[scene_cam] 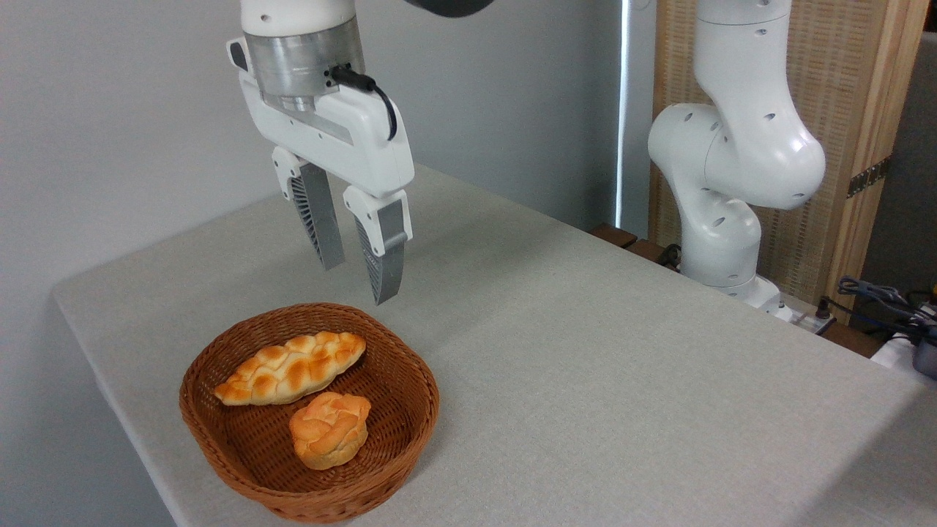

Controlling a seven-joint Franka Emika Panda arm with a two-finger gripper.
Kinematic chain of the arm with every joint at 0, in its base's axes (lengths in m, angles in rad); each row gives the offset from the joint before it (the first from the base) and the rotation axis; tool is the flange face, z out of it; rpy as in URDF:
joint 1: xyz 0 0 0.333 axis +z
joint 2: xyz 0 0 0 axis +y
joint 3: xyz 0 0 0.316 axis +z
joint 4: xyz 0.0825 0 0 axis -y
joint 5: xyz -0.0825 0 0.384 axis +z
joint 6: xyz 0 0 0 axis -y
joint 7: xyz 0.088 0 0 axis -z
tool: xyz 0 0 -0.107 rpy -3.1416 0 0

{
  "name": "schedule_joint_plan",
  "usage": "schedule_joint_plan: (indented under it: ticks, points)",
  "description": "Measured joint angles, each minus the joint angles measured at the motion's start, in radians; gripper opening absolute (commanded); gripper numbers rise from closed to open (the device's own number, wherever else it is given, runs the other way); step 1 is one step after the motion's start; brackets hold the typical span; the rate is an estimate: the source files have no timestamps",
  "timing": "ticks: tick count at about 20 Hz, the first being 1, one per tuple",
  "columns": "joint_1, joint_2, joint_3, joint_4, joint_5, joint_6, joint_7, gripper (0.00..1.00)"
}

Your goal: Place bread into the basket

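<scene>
Small round orange-golden bread (329, 430) lying inside the basket (410, 369), on the woven floor toward the near side, knotted top tipped up and toward the camera, paler base low against the near wall. Just behind it, in the same basket, a long braided loaf (291, 368), golden with browned patches, stretched from the left wall up toward the far right; hard to tell whether the two touch or only sit close. Reddish-brown wicker basket resting on the grey cloth-covered desk (585, 380), near its front left corner. Above the basket's far rim, gripper (356, 274) hanging in the air, jaws released and empty, with a clear gap between the two ribbed grey fingers (320, 219), tips pointing down and well clear of both bread and rim. Black cable looped at the white gripper body. At the right rear, the arm's white base and joints (732, 161) beside a wooden slatted panel (849, 88); cables on the far right edge.
</scene>
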Motion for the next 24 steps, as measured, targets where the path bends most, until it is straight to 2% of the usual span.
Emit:
schedule_joint_plan:
  ticks: [7, 14, 24]
  points:
    - [-0.001, 0.001, -0.002, 0.017, 0.000, -0.020, -0.001, 1.00]
    - [-0.002, 0.000, -0.042, 0.026, 0.002, -0.030, -0.002, 1.00]
    - [0.002, -0.025, -0.017, 0.031, 0.027, -0.031, 0.000, 1.00]
